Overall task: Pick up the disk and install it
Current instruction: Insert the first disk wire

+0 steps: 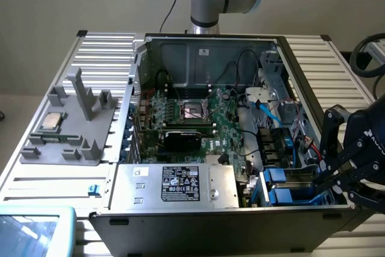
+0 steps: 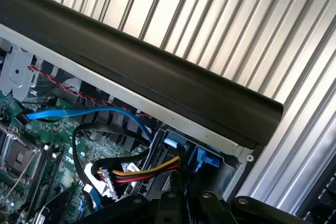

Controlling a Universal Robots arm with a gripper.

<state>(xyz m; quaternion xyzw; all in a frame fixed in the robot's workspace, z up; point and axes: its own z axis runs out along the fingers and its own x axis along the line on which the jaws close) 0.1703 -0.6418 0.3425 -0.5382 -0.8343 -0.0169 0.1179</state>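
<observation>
Blue rails mark the disk [image 1: 287, 195], lying in the drive bay [image 1: 263, 192] at the case's [image 1: 180, 224] near corner, the exterior view's right. The gripper [image 1: 320, 180], jaws pressed together, sits just beside it; a skewed push could jam it or snag the power wires [image 2: 137, 171] alongside

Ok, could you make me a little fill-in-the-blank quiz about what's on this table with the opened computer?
The small silver chip sits on the grey fixture to the exterior view's ____ of the computer case.
The disk in the case's drive bay has ____ rails.
The silver box carries a ____ label.
The gripper is at the case's ____ side in the exterior view.
Missing words: left; blue; black; right.
</observation>
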